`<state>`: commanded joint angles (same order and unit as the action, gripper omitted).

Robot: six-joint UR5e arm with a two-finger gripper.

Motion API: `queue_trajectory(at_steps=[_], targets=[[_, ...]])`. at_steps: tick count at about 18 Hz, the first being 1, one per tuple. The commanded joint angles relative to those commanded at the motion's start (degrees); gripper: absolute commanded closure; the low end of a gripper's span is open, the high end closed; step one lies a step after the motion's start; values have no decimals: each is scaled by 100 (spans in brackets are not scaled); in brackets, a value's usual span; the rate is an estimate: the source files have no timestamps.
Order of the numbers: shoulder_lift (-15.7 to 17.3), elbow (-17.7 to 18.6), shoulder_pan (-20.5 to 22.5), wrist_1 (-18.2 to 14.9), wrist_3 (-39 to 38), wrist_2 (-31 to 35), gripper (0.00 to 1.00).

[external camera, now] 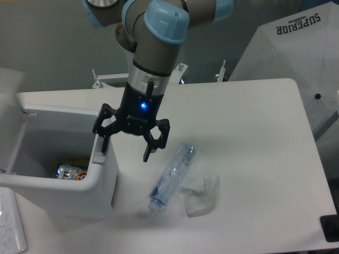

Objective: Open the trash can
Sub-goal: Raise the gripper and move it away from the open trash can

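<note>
The tool (127,144) is held with its fingers spread wide and nothing between them. One fingertip is set down on the grey push tab (98,154) at the near edge of the trash can (63,180), while the other finger hangs free over the table (243,159) on the far side from the bin. This spread posture appears chosen so that a single finger can be used as a pusher, no grasp being needed for a press-release latch.

The trash can sits directly beside and below the tool, on the side of the pressing finger. Its lid (9,114) is seen swung up and back, blurred, at the edge of the bin farthest from the tool, and the interior is exposed, with coloured packaging (71,171) lying at the bottom. The opening is judged essentially accomplished.

Just beyond the free finger, a clear plastic bottle (172,177) lies on its side, with a crumpled clear wrapper (201,196) next to it. Both are apart from the tool and untouched.
</note>
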<state>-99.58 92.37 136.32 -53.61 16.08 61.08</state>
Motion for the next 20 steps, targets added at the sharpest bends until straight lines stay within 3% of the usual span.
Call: queue_trajectory(at_steps=[5,10,11,12,14,20], targets=[[9,-403,17,9,-88,-9,0],[9,-773,430,18,140,78,0],[0,-774,457,26,254,262,0],[-9,-747,483,26,620,1282,0],[-61,-739,483,-52,1139,2219,0],[-35,-528,588,-114,2371,2749,0]])
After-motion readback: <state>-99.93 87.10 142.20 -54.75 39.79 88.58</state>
